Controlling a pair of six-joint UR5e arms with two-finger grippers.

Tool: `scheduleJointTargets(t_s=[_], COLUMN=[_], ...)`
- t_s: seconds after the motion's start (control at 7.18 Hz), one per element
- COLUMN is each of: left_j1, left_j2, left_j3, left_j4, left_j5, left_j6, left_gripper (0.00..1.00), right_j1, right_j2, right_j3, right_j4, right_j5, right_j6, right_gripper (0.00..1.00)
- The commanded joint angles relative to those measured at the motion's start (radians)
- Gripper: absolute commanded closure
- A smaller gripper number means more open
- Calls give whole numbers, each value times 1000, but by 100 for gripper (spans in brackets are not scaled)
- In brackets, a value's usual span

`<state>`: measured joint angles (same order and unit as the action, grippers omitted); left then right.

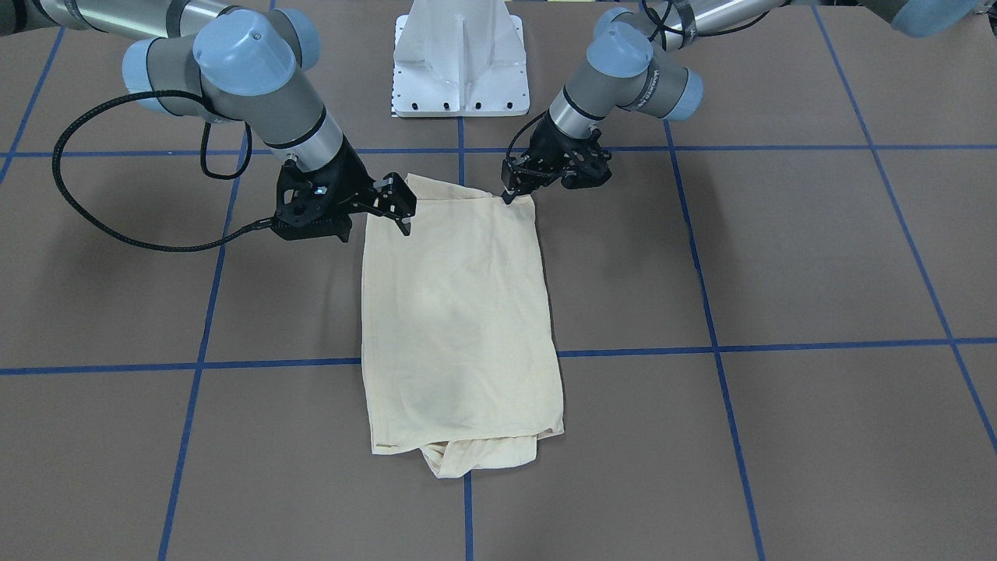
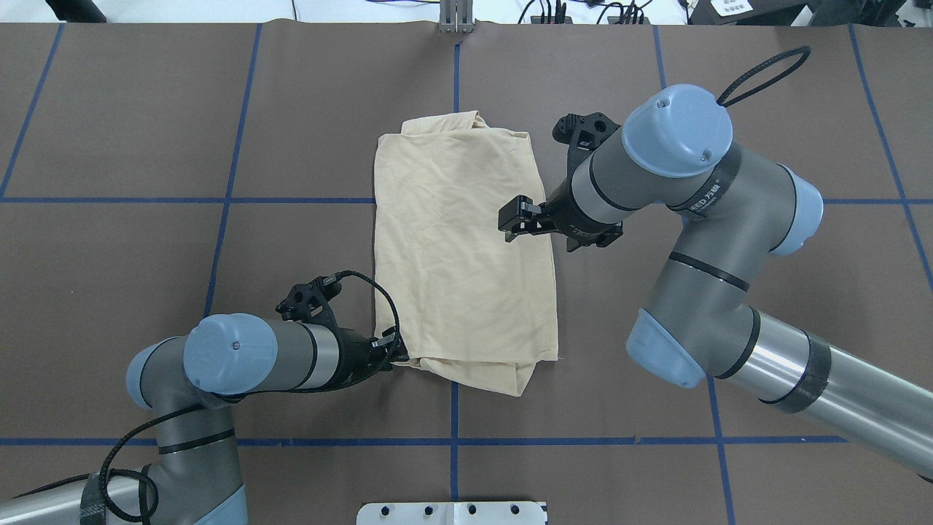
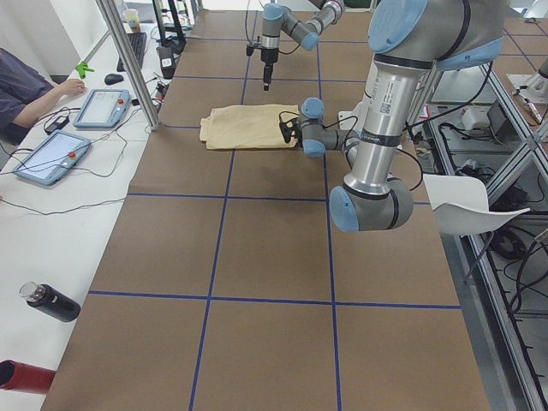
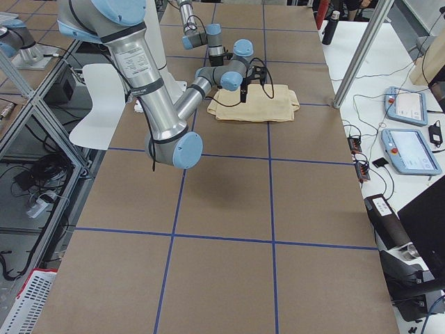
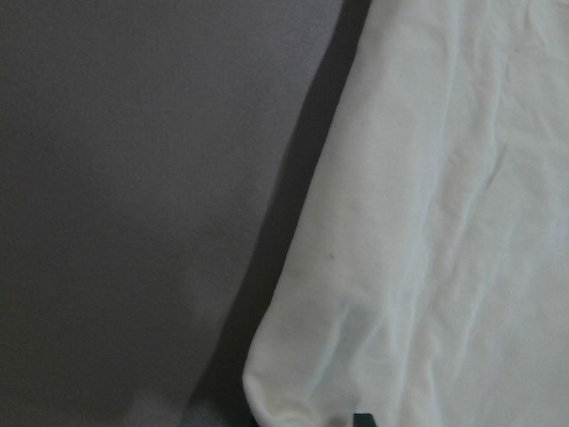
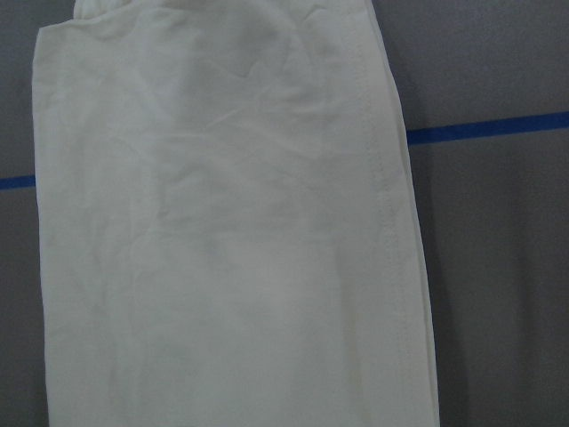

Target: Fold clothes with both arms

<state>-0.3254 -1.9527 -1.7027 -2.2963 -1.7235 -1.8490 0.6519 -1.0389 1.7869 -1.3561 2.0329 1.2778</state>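
Now my right gripper (image 1: 398,206) hovers, jaws apart, shirt (image 1: 459,312) beneath; left gripper (image 1: 509,193) touches its corner (clamped? can't tell).

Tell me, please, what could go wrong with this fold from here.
The left gripper sits at one near corner of the shirt, while the right gripper hovers above the other edge; a lift now might skew it. Bunched fabric poking out the far end could spill loose.
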Motion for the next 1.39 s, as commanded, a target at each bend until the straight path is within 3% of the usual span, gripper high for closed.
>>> scheduleJointTargets(t_s=[0.0, 0.28, 0.84, 0.97, 1.25], left_j1=[-1, -9, -12, -12, -14], left_j2=[0, 0, -2, -2, -9], left_j3=[-11, -12, -12, -12, -12], left_j4=[23, 23, 24, 41, 64], left_j5=[-1, -1, -1, -1, 2], left_j6=[2, 2, 2, 2, 2], left_gripper=[59, 49, 51, 58, 84], right_j1=[2, 2, 0, 0, 0], right_j2=[-3, -3, -19, -20, -21], right_j3=[0, -1, 0, 0, 0], right_j4=[0, 0, 6, 6, 6], right_j5=[1, 1, 3, 3, 1], right_j6=[0, -2, -2, -2, -2], right_gripper=[0, 0, 0, 0, 0])
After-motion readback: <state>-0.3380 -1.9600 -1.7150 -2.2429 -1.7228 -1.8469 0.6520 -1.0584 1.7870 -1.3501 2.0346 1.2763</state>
